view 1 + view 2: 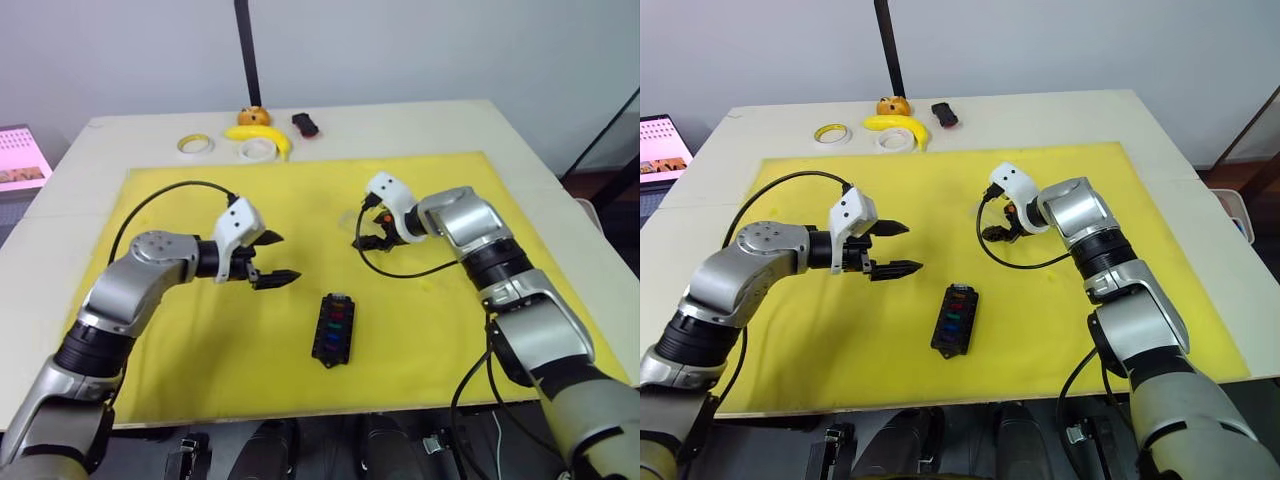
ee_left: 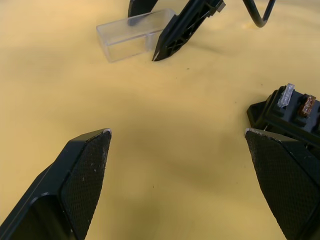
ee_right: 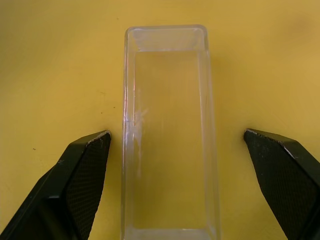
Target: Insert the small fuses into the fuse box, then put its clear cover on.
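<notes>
Right wrist view: clear cover (image 3: 170, 135) lies between the right gripper's (image 3: 177, 150) wide-open fingers; light, slick; pinch its long walls.

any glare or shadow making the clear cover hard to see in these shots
Right wrist view: the clear colourless plastic rectangular cover shows sharp, with faint glints on its edges, between the open right claw fingers. Left wrist view: its outline is paler against the yellow mat, with soft shadow.

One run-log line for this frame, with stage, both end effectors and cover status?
stage: fuses seated in fuse box | right end effector: open, straddling clear cover on mat | left end effector: open, moving | cover: not fitted
</notes>
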`<control>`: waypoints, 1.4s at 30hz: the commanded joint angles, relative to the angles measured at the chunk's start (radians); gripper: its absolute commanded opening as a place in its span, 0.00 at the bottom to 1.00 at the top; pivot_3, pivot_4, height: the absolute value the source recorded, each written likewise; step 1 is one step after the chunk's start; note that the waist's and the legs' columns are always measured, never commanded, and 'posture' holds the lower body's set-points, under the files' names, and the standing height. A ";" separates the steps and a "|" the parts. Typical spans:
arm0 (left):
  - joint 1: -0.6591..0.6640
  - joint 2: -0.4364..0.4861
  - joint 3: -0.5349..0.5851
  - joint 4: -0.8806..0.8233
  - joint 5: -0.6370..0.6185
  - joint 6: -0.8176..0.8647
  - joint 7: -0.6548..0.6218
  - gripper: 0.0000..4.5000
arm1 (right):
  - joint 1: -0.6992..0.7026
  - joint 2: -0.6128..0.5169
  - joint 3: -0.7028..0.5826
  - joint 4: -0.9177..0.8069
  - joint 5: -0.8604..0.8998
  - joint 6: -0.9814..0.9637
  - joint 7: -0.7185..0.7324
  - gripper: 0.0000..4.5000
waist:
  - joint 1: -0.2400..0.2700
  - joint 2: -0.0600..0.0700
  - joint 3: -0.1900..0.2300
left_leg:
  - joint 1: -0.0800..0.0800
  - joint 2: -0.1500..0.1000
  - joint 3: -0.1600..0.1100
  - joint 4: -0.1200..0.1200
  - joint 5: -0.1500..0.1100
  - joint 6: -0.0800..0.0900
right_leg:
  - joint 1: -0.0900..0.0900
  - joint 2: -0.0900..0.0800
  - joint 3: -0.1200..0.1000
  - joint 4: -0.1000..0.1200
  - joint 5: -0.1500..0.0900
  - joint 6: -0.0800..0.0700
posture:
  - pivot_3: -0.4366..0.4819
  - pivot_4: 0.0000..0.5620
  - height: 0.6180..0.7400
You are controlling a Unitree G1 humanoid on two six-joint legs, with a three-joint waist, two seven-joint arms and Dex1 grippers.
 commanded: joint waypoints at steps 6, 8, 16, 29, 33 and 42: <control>-0.024 -0.042 0.032 0.013 0.034 -0.036 0.002 1.00 | -0.013 0.011 -0.014 -0.033 0.001 0.008 0.019 0.48 | -0.002 0.000 0.000 | 0.000 0.000 0.000 -0.001 0.001 -0.001 | -0.001 0.000 0.000 0.000 0.000 0.000 | 0.48 0.27 1.00; -0.020 -0.044 0.034 0.011 0.036 -0.037 0.002 1.00 | -0.012 0.009 -0.014 -0.041 0.001 0.009 0.023 0.38 | -0.002 0.000 0.000 | 0.000 0.000 0.000 -0.001 0.001 -0.001 | -0.001 0.000 0.000 0.000 0.000 0.000 | 0.48 0.27 1.00; 0.088 -0.007 0.078 -0.147 -0.022 0.020 -0.011 1.00 | -0.005 -0.058 -0.028 -0.204 0.015 0.104 0.060 0.38 | 0.000 0.000 0.000 | 0.000 0.000 0.000 -0.004 0.003 -0.004 | -0.003 0.000 0.001 0.000 0.000 0.000 | 0.48 0.27 1.00; 0.610 0.081 0.196 -0.769 -0.238 0.263 0.158 1.00 | 0.083 -0.160 -0.063 -0.586 0.113 0.341 0.035 0.38 | 0.007 0.000 0.000 | 0.001 0.001 0.000 -0.007 0.003 -0.003 | -0.002 -0.002 0.001 -0.002 0.001 -0.002 | 0.48 0.27 1.00; 0.666 0.040 0.100 -0.775 -0.163 0.232 0.247 1.00 | 0.066 -0.170 -0.063 -0.608 0.139 0.351 0.037 0.38 | 0.010 0.000 0.000 | 0.001 0.001 0.000 -0.008 0.003 -0.003 | -0.001 -0.003 0.001 -0.002 0.001 -0.003 | 0.48 0.27 1.00; 0.668 -0.124 -0.078 -0.706 -0.025 0.166 0.404 1.00 | 0.090 -0.256 -0.052 -0.729 0.206 0.395 0.062 0.38 | 0.010 0.000 0.000 | 0.001 0.001 0.000 -0.007 0.002 -0.002 | -0.001 -0.003 0.000 -0.003 0.001 -0.002 | 0.48 0.27 1.00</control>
